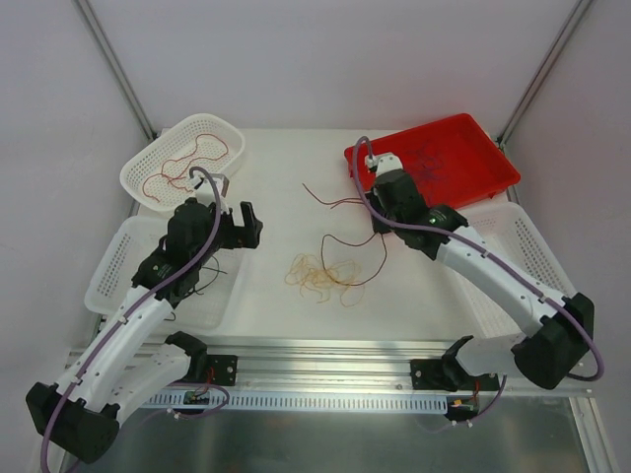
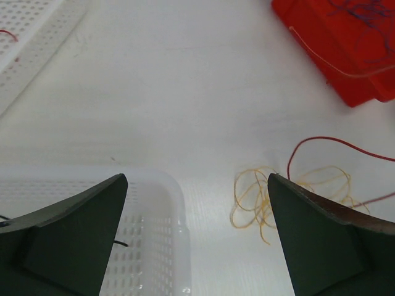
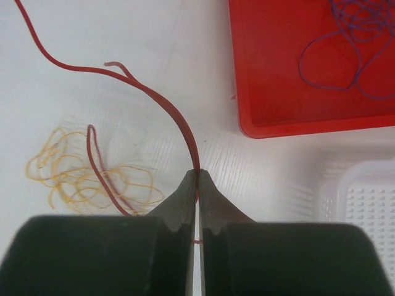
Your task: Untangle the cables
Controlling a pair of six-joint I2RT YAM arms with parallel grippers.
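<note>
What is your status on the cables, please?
Left gripper open, empty. Right gripper shut on red wire. Its loop overlaps pale yellow clump. Nothing blocking.

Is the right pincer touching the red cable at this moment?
Touching. The right wrist view shows the right pincer shut on the red cable, which emerges from between its closed fingertips.

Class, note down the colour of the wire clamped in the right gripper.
Red. The wire held by the right gripper shows best in the right wrist view.
</note>
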